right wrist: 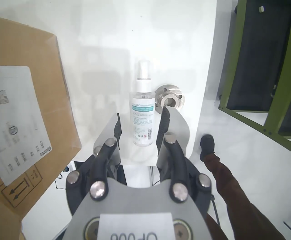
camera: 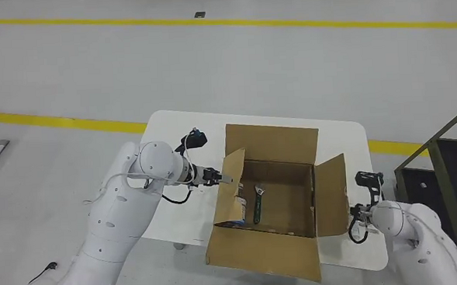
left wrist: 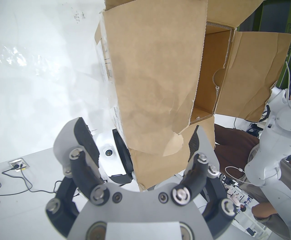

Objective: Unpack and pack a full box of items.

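Note:
An open cardboard box (camera: pixel 276 193) stands on the white table (camera: pixel 181 129) with its left flap partly over the opening and the others spread. Inside lie a dark-handled wrench (camera: pixel 259 204) and a blue-and-white item (camera: pixel 235 210). My left gripper (camera: pixel 215 177) is at the box's left flap (left wrist: pixel 156 75); it is open (left wrist: pixel 141 138), and the flap's lower corner hangs between its fingers (left wrist: pixel 86 138). My right gripper (camera: pixel 368 183) is beside the box's right flap (right wrist: pixel 27 113). It is open (right wrist: pixel 141 125) and points toward a clear spray bottle (right wrist: pixel 142 111) on the table.
A metal flange (right wrist: pixel 169 98) sits right beside the bottle, close to the table's rounded edge (right wrist: pixel 204 95). A green-framed rack (camera: pixel 440 170) stands off the table's right side. Cables and a floor socket (left wrist: pixel 18 164) lie on the floor.

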`<state>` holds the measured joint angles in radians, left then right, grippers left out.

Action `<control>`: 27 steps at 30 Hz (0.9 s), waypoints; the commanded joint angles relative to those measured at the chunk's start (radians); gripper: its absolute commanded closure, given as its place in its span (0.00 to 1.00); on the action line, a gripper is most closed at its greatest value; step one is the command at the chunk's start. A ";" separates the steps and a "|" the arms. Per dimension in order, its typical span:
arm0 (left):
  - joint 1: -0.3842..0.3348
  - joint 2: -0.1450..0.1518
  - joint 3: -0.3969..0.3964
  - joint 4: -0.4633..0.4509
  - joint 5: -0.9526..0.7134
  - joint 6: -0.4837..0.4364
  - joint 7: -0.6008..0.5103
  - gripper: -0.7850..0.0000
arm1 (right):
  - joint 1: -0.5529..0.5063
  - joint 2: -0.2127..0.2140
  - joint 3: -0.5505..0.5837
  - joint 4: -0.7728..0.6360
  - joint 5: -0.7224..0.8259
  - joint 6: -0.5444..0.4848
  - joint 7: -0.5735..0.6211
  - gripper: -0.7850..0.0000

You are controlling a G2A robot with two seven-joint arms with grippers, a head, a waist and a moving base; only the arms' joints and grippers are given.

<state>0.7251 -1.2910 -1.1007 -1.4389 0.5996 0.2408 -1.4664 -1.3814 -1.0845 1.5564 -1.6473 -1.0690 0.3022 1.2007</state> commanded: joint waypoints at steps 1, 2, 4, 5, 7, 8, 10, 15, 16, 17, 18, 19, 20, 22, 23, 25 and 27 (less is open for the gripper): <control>0.000 0.000 0.000 0.000 0.000 0.000 0.000 0.00 | 0.021 -0.003 -0.021 0.033 -0.003 0.005 0.003 0.51; 0.000 0.000 0.000 0.000 0.000 0.000 0.000 0.00 | 0.026 -0.003 -0.025 0.041 -0.005 0.005 0.004 0.51; 0.000 0.000 0.000 0.000 0.000 0.000 0.000 0.00 | 0.036 -0.004 -0.034 0.060 -0.011 0.010 0.003 0.51; 0.000 0.000 0.000 0.000 0.000 0.000 0.000 0.00 | 0.038 -0.005 -0.034 0.066 -0.006 0.013 0.003 0.51; 0.000 0.000 0.000 0.000 0.000 0.000 0.000 0.00 | 0.038 -0.006 -0.031 0.075 -0.001 0.017 0.005 0.51; 0.000 0.000 0.000 0.000 0.000 0.000 0.000 0.00 | 0.037 -0.006 -0.031 0.077 -0.002 0.018 0.004 0.51; 0.000 0.000 0.000 0.000 0.000 0.000 0.000 0.00 | 0.032 -0.006 -0.032 0.081 0.003 0.020 0.008 0.50; 0.000 0.000 0.000 0.000 0.000 0.000 0.000 0.00 | 0.026 -0.009 -0.044 0.099 0.009 0.021 0.005 0.47; 0.000 0.000 0.000 0.000 0.000 0.000 0.000 0.00 | 0.027 -0.009 -0.046 0.102 0.009 0.021 0.004 0.48; 0.000 0.000 0.000 0.000 0.000 0.000 0.000 0.00 | 0.029 -0.010 -0.052 0.110 0.008 0.021 0.003 0.46; 0.000 0.000 0.000 0.000 0.000 0.000 0.000 0.00 | 0.032 -0.011 -0.056 0.115 0.009 0.022 0.001 0.44; 0.000 0.000 0.000 0.000 0.000 0.000 0.000 0.00 | 0.034 -0.012 -0.058 0.120 0.010 0.023 0.001 0.44; 0.000 0.000 0.000 0.000 0.000 0.000 0.000 0.00 | 0.039 -0.013 -0.063 0.128 0.013 0.023 0.000 0.43; 0.000 0.000 0.000 0.000 0.000 0.000 0.000 0.00 | 0.047 -0.015 -0.070 0.137 0.029 0.015 0.000 0.42; 0.000 0.000 0.000 0.000 0.000 0.000 0.000 0.00 | 0.050 -0.015 -0.072 0.140 0.034 0.011 -0.001 0.43; 0.000 0.000 0.000 0.000 0.000 0.000 0.000 0.00 | 0.054 -0.016 -0.078 0.138 0.037 0.009 -0.001 0.43; 0.000 0.000 0.000 0.000 0.000 0.000 0.000 0.00 | 0.054 -0.018 -0.079 0.127 0.059 0.001 0.001 0.43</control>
<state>0.7251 -1.2910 -1.1007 -1.4389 0.5996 0.2408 -1.4664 -1.3271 -1.1016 1.4766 -1.5129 -1.0280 0.3083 1.2001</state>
